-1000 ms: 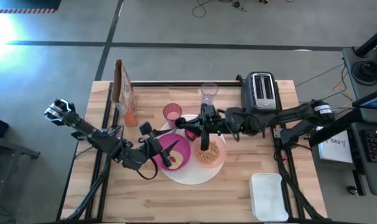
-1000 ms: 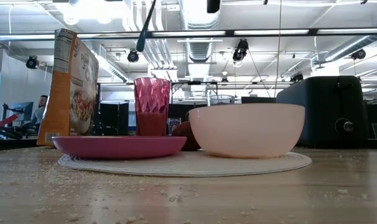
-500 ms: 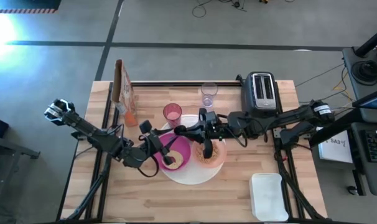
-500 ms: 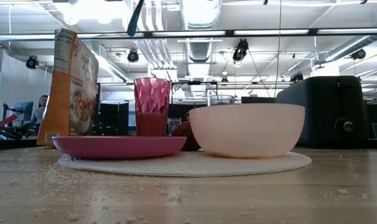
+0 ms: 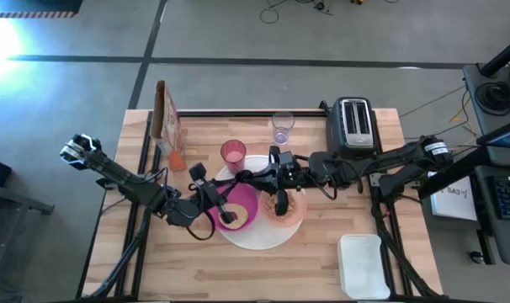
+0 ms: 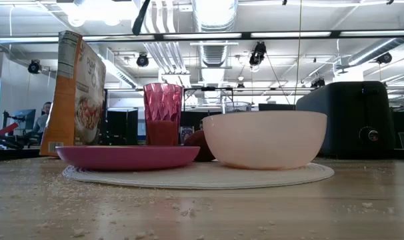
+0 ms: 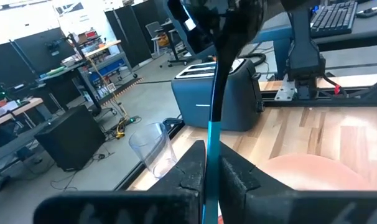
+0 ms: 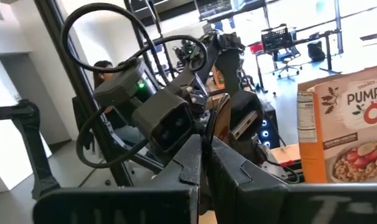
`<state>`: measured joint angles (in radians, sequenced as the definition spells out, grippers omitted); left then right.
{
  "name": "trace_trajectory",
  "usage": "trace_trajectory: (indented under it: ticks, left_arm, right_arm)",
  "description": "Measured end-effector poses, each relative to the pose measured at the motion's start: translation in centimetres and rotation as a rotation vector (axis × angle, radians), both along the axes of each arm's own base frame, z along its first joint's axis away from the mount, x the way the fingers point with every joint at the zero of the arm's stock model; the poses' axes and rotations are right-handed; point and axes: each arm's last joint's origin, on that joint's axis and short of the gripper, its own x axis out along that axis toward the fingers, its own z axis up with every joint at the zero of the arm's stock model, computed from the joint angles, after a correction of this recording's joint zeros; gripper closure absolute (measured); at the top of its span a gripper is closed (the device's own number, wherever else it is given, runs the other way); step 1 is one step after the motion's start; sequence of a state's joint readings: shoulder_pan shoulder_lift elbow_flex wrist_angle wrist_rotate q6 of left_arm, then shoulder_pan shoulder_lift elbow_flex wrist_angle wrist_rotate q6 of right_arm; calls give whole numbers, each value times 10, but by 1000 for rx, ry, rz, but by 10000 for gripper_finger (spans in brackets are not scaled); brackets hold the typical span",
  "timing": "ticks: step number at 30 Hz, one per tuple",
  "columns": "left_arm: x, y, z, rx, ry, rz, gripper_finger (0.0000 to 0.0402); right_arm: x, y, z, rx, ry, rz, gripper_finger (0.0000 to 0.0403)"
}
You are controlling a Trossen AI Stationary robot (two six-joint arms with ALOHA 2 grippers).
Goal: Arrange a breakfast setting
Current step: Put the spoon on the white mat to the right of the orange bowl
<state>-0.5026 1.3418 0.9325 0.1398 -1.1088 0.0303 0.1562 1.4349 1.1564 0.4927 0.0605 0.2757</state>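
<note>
A teal-handled spoon [image 7: 213, 124] hangs in the air between my two grippers, above the bowls. My left gripper [image 5: 227, 189] is shut on it over the magenta bowl [image 5: 248, 210], which holds a round bread [image 5: 231, 215]. My right gripper [image 5: 250, 176] is shut on the spoon's other end, beside the peach bowl [image 5: 294, 214]. Both bowls stand on the white plate [image 5: 257, 241]. A small red fruit [image 6: 197, 143] lies between them. The pink tumbler [image 5: 233, 152] and the clear cup [image 5: 282, 126] stand behind the plate. My left gripper pinches the spoon's teal handle [image 7: 210, 182] between its two fingers, coming nearly level from the table's left. The handle runs along the fingers and out past their tips. The spoon is lifted clear of the bowls. My right gripper [image 7: 229, 25] is shut on the spoon's far end, coming from the table's right. Its own dark fingers [image 8: 191, 158] hide the place of contact, so I cannot tell which part it has. The spoon is clear of the table.
A cereal box [image 5: 167, 118] stands at the far left, a black-and-silver toaster [image 5: 353, 124] at the far right and a white tub [image 5: 363, 265] at the near right. Crumbs are scattered over the near tabletop [image 6: 189, 213].
My left gripper has shut on the spoon's teal handle and has otherwise kept its place. My right gripper has turned a little, and the spoon has swung toward the table's left and the left gripper.
</note>
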Motion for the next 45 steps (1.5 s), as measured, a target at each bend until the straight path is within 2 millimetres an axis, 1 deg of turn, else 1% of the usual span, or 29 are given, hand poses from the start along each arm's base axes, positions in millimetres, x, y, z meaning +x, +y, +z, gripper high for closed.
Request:
trace_trajectory:
  ticks: [6,10,13,17,24,28,32,36,39,43,45]
  left_arm:
    - [0,0,0,12,7,4,397]
    - [0,0,0,12,8,3,399]
    - [0,0,1,8,6,-4,399]
    - [0,0,1,4,5,-15,400]
    - [0,0,1,-4,-1,-19,400]
    - [0,0,1,-16,-9,-18,401]
    - [1,-1,5,-37,-37,-24,401]
    - [2,-3,16,-80,-64,-126,401]
    - [3,-7,24,-124,-69,-291,401]
    - [3,-11,30,-172,-73,-511,401]
    - [3,-13,33,-190,-94,-574,401]
  right_arm:
    - [0,-1,-1,7,16,-53,394]
    - [0,-2,-2,15,27,-58,393]
    - [0,-1,-3,14,41,-59,385]
    - [0,-1,-6,15,74,-59,355]
    - [1,-1,-9,8,96,-61,280]
    - [-4,-2,-3,-35,78,-66,246]
    - [-13,-4,3,-112,96,-71,229]
    - [-25,-6,3,-208,201,-67,229]
    - [-33,-6,2,-266,254,-19,236]
    - [-35,-2,4,-308,226,100,248]
    - [-35,1,5,-331,205,143,254]
